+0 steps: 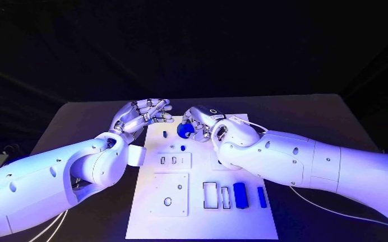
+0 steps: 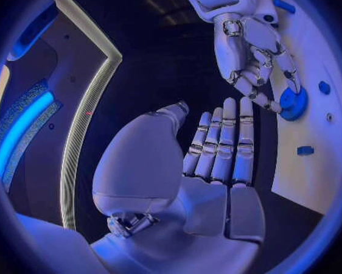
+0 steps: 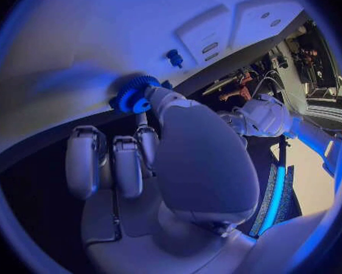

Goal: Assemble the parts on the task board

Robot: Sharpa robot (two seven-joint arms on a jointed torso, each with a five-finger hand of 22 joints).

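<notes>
— Noted blue bars (image 1: 239, 194) lying at the near end of the task board (image 1: 202, 228), untouched. Farther off?

— Saw the right hand (image 1: 204, 121) pinching the blue gear (image 1: 186, 130) between thumb and fingers at the board's far end. Judged it as seating the gear; called for lining up, then pressing straight down.

— And the left hand (image 1: 144, 113)?

— Hung open, fingers apart, holding nothing, just beside the board's far left edge. Left little room between the hands; found open table farther out.
</notes>
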